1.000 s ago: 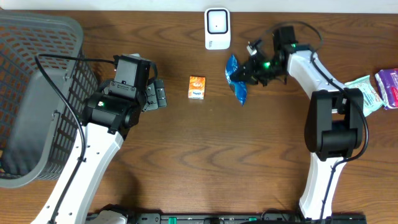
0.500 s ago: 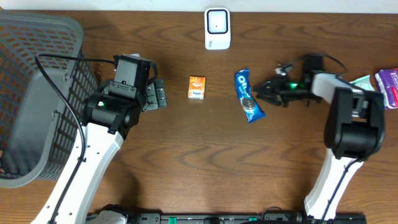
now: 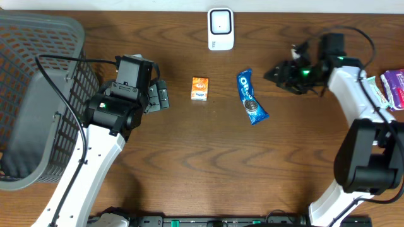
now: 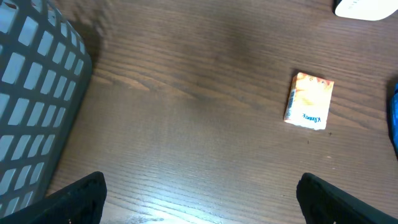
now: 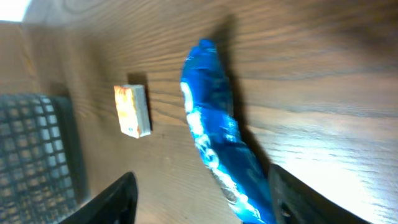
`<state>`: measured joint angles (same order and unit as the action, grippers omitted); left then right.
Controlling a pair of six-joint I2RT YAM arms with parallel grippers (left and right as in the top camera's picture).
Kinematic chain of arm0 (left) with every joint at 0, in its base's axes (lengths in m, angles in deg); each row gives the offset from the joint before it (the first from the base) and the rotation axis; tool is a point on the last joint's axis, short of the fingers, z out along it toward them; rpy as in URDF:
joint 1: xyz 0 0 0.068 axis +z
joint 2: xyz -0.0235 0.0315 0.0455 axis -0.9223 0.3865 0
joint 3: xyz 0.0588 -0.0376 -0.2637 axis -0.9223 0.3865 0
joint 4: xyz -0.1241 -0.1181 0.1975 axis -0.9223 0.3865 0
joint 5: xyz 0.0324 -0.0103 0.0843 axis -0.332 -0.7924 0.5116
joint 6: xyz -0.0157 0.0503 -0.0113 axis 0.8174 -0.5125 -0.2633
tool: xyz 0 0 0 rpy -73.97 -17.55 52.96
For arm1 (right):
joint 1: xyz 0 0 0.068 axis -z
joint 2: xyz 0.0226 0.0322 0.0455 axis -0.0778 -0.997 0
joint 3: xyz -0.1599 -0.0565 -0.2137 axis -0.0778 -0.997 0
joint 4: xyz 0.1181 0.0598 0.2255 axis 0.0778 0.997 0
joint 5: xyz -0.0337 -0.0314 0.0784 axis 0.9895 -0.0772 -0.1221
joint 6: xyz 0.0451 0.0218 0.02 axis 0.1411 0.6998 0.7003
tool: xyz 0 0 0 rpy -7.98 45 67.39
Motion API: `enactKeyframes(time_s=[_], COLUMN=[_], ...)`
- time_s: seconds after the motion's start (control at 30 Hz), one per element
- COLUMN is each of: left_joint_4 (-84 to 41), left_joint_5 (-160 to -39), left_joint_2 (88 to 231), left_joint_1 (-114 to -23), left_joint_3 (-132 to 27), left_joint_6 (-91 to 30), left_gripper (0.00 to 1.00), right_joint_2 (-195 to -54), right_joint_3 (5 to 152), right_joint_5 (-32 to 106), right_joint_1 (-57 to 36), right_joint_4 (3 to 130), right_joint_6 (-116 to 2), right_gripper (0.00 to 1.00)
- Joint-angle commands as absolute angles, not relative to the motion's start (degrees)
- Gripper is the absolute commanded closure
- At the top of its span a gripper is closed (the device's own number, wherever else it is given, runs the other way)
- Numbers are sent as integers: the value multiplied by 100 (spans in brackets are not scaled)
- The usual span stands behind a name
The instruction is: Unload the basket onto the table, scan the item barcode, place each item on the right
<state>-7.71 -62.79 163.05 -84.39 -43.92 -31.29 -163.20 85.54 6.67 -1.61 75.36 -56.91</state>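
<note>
Far left, you've got the grey basket [image 3: 38, 94]. Your left tool [image 3: 160, 96] hangs spread wide over the desk [image 3: 189, 157], holding nothing. Next, the orange box [image 3: 200, 88], with the white scanner [image 3: 220, 29] behind. The blue cookie packet [image 3: 252, 104] lies flat on the desk. Just right of it, your right tool [image 3: 276, 72] hovers, fingers apart, empty.

The packet [image 3: 252, 104] is blue, the box [image 3: 199, 88] orange, the basket [image 3: 28, 44] grey, the table [image 3: 208, 167] wood-grained brown.

Consists of white-shelled left arm [image 3: 95, 151] and right arm [image 3: 356, 94] with black joint housings, loose black cables, green indicator lights, and black left gripper [image 3: 162, 96] and right gripper [image 3: 273, 73].
</note>
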Motion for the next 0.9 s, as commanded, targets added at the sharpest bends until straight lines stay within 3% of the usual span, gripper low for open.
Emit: enactKeyframes(time_s=[0.0, 0.3, 0.47, 0.57, 0.67, 0.8, 0.87], left_joint_4=[-754, -754, -754, -754, -754, -754, -754], left_joint_5=[-6246, -6246, -6246, -6246, -6246, -6246, -6246], left_joint_2=[16318, 16318, 16318, 16318, 16318, 16318, 16318], left_joint_1=[-8426, -8426, -8426, -8426, -8426, -8426, -8426], left_joint_3=[-4419, -4419, -4419, -4419, -4419, -4419, -4419], left_joint_6=[-3242, -3242, -3242, -3242, -3242, -3242, -3242], left_gripper=[2, 2, 2, 2, 2, 2, 2], right_joint_2=[-16357, -16760, -17146, -17385, -17538, -17555, -17553], right_joint_3=[8565, 8526, 8526, 8526, 8526, 8530, 8565], right_joint_5=[1651, 2791, 2789, 2774, 2529, 2162, 1812], right_joint_1=[-644, -1435, -1490, -1479, -1457, -1453, -1453], right_joint_4=[7589, 7637, 7532, 7388, 7296, 7093, 6953], right_joint_6=[-5901, -5396, -5385, -5381, -5383, -5381, -5365], right_gripper=[32, 20, 23, 37, 69, 98, 99])
